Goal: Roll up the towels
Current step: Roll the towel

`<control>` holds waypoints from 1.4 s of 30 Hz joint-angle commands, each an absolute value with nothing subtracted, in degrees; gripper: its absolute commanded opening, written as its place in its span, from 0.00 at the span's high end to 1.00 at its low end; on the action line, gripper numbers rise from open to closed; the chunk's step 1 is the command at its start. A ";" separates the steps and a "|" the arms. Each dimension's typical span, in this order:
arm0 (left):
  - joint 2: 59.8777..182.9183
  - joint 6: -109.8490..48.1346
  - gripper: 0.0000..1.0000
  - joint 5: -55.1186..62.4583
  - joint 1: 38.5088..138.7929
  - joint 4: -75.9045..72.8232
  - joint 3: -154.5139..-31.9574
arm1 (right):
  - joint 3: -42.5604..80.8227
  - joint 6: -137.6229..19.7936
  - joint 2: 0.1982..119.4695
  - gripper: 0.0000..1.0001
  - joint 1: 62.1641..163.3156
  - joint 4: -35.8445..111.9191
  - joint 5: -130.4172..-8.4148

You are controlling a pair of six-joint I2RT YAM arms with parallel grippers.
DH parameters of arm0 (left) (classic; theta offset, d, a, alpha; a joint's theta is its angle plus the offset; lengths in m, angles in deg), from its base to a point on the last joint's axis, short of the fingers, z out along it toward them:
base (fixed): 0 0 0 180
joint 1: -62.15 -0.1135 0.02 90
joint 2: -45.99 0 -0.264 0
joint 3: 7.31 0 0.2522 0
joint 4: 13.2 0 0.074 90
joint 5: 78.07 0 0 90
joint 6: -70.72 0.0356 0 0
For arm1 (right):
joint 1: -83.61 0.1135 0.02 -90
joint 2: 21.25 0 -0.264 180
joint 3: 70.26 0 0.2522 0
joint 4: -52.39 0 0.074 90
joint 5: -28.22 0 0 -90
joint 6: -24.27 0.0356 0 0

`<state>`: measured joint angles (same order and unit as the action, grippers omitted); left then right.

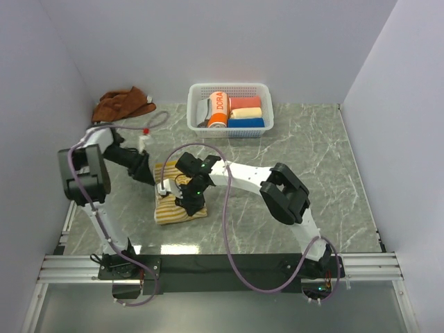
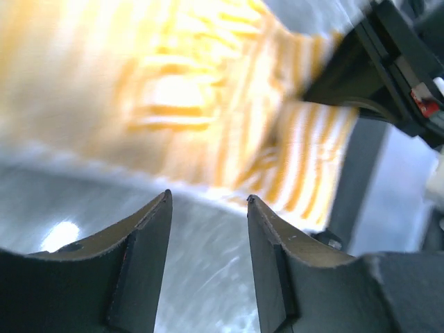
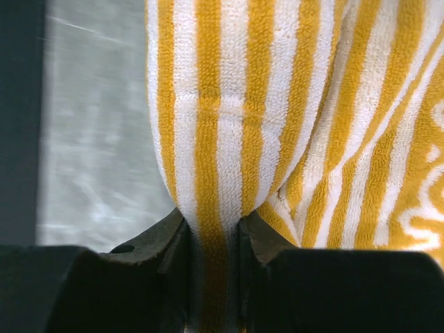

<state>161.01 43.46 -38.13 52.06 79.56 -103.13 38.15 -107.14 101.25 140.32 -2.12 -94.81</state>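
The cream-yellow terry towel with orange stripes [image 1: 171, 214] lies on the grey-green marbled table [image 1: 312, 173], left of centre and toward the near edge, with both arms reaching over it. The step in hand looks like gathering this towel into a roll.

To do it well, the pinched fold should probably be carried across the towel in one even sweep. Staying low to the table would help the cloth wrap on itself rather than lift and sag. The free arm would best steady the flat part of the towel so it does not slide along. A pinch this close to the cloth's edge could slip, so a slow turn seems wise.

The right gripper [image 3: 211, 232] has its fingers drawn narrow, squeezing a raised fold of the striped cloth between the pads. The left gripper [image 2: 208, 208] stands at the towel's left side with its fingers [image 2: 149, 236] moderately apart. Nothing sits between them, and the towel's edge lies just beyond the tips.

The rust-brown cloth towel [image 1: 121, 104] lies crumpled in the far left corner, well apart from both grippers and not yet rolled.
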 commanded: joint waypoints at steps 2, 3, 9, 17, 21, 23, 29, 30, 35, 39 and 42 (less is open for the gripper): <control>153.94 46.46 0.47 -42.21 44.41 78.79 -103.61 | 41.66 -100.45 108.89 1.00 139.78 -19.10 -102.90; 152.44 46.90 0.47 -42.21 42.57 78.18 -102.46 | 44.98 -99.23 110.31 1.00 139.51 -22.07 -103.60; 136.19 49.18 0.43 -37.82 41.85 71.41 -88.67 | 57.74 -96.49 122.09 1.00 135.65 -32.19 -112.48; 117.46 57.27 0.36 -30.70 46.85 68.33 -72.16 | 65.31 -93.16 132.03 1.00 133.45 -35.19 -116.70; 108.15 54.74 0.31 -28.24 56.84 62.55 -66.60 | 66.28 -91.48 134.40 1.00 133.10 -34.76 -117.67; 103.22 51.50 0.27 -26.66 61.25 56.75 -63.36 | 67.76 -90.78 135.98 1.00 132.92 -35.45 -118.02; 98.38 46.21 0.24 -21.47 76.72 47.68 -58.25 | 69.53 -88.41 138.18 1.00 132.13 -34.23 -119.87; 98.11 45.42 0.25 -20.68 80.05 46.37 -57.72 | 69.53 -88.23 138.45 1.00 132.13 -34.05 -120.13; 100.39 41.72 0.27 -13.39 89.56 40.29 -54.47 | 70.15 -87.18 138.72 1.00 131.69 -33.00 -120.31; 105.48 39.96 0.59 -11.71 91.95 41.16 -53.32 | 69.28 -85.07 136.53 0.98 130.81 -30.29 -119.26; 108.64 39.17 0.82 -11.01 92.03 42.83 -53.41 | 67.08 -83.58 132.41 0.77 129.32 -28.00 -118.38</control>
<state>105.13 41.95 -12.93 91.21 39.74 -54.72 70.21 -83.84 132.51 130.81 -36.26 -131.62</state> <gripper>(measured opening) 0.264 0.319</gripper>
